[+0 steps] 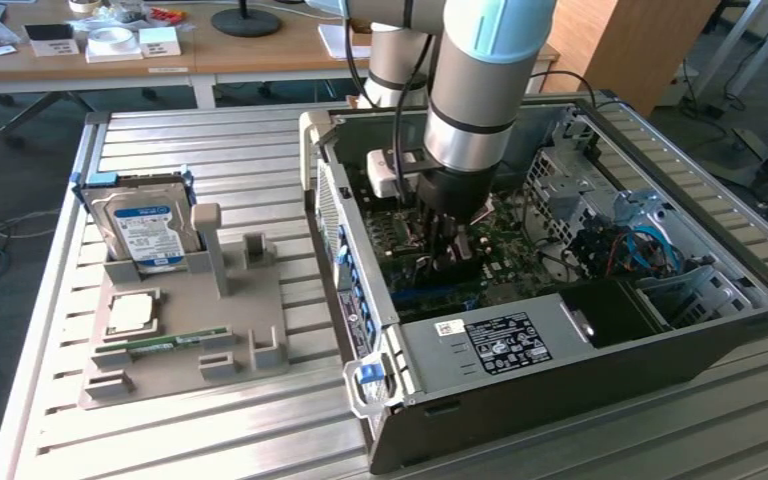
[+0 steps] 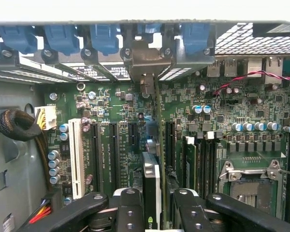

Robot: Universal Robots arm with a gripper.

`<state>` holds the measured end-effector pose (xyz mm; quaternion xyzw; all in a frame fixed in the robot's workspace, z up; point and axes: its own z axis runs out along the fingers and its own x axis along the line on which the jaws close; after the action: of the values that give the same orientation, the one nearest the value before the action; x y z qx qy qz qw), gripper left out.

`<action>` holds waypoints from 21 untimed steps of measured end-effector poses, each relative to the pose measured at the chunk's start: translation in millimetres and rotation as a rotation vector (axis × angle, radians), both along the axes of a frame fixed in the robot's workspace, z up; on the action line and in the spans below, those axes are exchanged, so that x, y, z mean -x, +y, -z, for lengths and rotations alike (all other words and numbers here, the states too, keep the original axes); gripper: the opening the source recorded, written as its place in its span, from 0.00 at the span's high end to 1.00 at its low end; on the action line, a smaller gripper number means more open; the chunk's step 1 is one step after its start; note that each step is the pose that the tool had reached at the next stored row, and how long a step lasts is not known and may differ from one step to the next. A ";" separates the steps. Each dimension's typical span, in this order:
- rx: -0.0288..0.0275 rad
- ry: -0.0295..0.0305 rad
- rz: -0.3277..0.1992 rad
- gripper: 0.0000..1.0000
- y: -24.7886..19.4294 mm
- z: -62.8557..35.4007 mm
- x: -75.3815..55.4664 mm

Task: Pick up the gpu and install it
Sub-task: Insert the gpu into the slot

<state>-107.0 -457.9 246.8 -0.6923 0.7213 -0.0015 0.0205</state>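
Note:
The gpu (image 2: 152, 193) stands edge-on between my fingers, a slim black card with a tan edge. It runs along a black expansion slot on the green motherboard (image 2: 222, 125). Its metal bracket (image 2: 146, 60) meets the rear slot openings of the case. My gripper (image 2: 152, 215) is shut on the card, with one black finger (image 2: 130, 210) on each side. In the exterior view my gripper (image 1: 444, 240) reaches down inside the open computer case (image 1: 357, 270), low over the motherboard (image 1: 524, 262), and the arm hides the card there.
A grey fixture tray (image 1: 184, 335) at the exterior view's left holds a hard drive (image 1: 144, 225), a CPU (image 1: 131, 312) and a green memory stick (image 1: 157, 345). Inside the case are a power supply (image 1: 504, 340), a drive cage (image 1: 584, 190), a white slot (image 2: 76, 159), a CPU socket (image 2: 251, 183) and a cable bundle (image 2: 17, 125).

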 end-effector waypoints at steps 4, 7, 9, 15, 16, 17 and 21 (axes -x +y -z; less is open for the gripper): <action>-0.0004 -0.0001 0.000 0.71 -0.3 0.5 1.1; 0.0000 0.0001 0.000 0.71 -0.4 0.5 1.3; 0.0000 0.0002 0.000 0.71 -0.6 1.4 1.4; 0.0001 0.0001 0.000 0.71 -0.6 3.9 1.5; 0.0001 0.0002 0.000 0.71 -0.6 3.9 1.5; 0.0001 0.0001 0.000 0.71 -0.5 4.0 1.5; -0.0001 0.0001 0.000 0.71 -0.5 4.1 1.5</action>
<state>-108.5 -458.4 242.7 -0.6923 0.7214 -0.0015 0.0205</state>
